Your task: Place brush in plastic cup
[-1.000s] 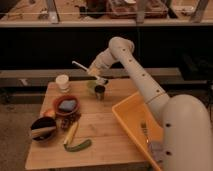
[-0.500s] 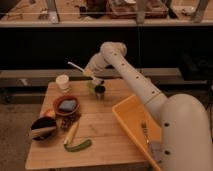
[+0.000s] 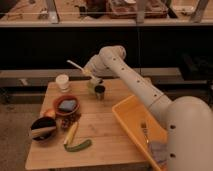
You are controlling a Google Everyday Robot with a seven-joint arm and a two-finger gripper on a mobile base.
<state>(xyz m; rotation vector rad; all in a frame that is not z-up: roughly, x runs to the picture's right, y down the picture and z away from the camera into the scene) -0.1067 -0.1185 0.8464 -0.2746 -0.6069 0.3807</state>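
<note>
My gripper (image 3: 93, 76) hangs at the back middle of the wooden table (image 3: 105, 135), shut on the brush (image 3: 76, 65). The brush's white handle sticks out up and to the left, and its bristle head shows below and to the right of the gripper. The pale yellow-green plastic cup (image 3: 91, 88) stands right under the gripper, partly covered by it. The dark cup (image 3: 100, 92) stands touching or very close to its right side.
A white cup (image 3: 62, 82) stands at the back left. A red bowl with a blue sponge (image 3: 66, 106), a black bowl (image 3: 42, 128), a corn cob (image 3: 71, 133) and a green vegetable (image 3: 78, 146) lie on the left half. A yellow tray (image 3: 131, 116) with a fork lies on the right.
The arm has shifted slightly, but the gripper with the brush has barely moved and is still over the plastic cup. The other objects have not moved.
</note>
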